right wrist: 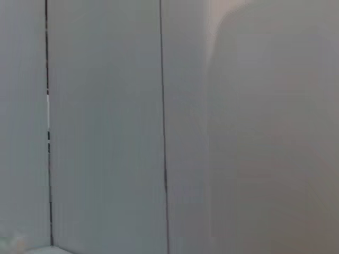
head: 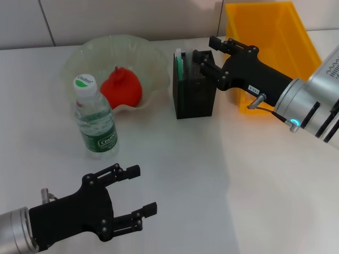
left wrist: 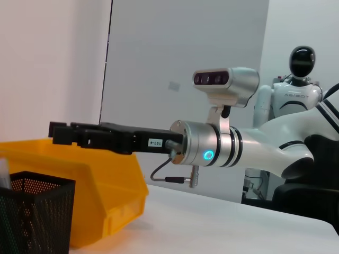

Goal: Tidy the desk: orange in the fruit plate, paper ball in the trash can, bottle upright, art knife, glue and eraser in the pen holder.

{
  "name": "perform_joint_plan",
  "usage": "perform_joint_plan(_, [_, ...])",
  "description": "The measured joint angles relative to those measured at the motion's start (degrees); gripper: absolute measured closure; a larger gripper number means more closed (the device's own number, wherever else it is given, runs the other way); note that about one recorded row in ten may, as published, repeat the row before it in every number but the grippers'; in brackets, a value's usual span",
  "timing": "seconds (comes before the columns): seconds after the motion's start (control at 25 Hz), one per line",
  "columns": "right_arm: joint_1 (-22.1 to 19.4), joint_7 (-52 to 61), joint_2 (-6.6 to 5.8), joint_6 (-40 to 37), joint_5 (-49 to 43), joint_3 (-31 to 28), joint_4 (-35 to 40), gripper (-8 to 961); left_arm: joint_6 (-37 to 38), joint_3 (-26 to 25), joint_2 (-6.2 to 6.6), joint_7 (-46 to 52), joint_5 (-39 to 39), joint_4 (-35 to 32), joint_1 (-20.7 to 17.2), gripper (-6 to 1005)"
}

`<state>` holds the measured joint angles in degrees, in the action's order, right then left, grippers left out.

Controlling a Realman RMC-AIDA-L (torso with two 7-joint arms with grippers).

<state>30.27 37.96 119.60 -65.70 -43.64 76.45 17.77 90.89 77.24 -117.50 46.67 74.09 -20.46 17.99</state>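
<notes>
A big white table (head: 222,174) fills the room's front. Behind it stands a pale wall (head: 106,18) with thin dark lines between its panels. In the left wrist view, a grey wall panel (left wrist: 185,53) stands far back. A white robot figure (left wrist: 299,79) with a black face stands beside it.
</notes>
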Motion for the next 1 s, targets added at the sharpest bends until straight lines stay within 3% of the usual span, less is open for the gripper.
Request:
perform_joint_plan(0.16, [-2.4, 5.4, -0.42, -4.5, -1.2, 0.4, 3.4, 452, 0.4, -0.2, 0.04, 0.0, 0.0, 0.0, -0.1, 199])
perform_joint_plan(0.36, [-10.4, 13.0, -0.69, -11.0, -5.5, -1.3, 13.7, 350, 1.3, -0.4, 0.21, 0.0, 0.0, -0.1, -0.4, 199])
perform_joint_plan(0.48, [-14.9, 17.3, -1.91, -15.8, -9.7, -3.2, 17.3, 260, 1.4, -0.5, 0.26, 0.0, 0.0, -0.1, -0.4, 199])
perform_joint_plan(0.6, [-16.4, 21.3, -3.75, -22.4, -19.3, -7.2, 17.8, 170, 1.4, -0.4, 0.37, 0.0, 0.0, -0.2, -0.2, 199])
perform_joint_plan(0.68, [-16.4, 23.0, -4.6, -27.9, -28.2, -11.0, 17.6, 170, 1.4, 0.0, 0.68, 0.9, 0.1, -0.2, 0.4, 199])
perform_joint_plan(0.8, [-16.1, 24.6, -5.32, -35.8, -42.6, -17.6, 17.5, 170, 1.6, -0.1, 0.96, 2.4, 1.2, -0.4, 1.2, 199])
perform_joint_plan(1.0, [-16.0, 25.7, -6.11, -41.2, -54.9, -25.6, 17.5, 170, 2.1, -0.1, 1.27, 3.7, 3.2, -0.5, 2.6, 199])
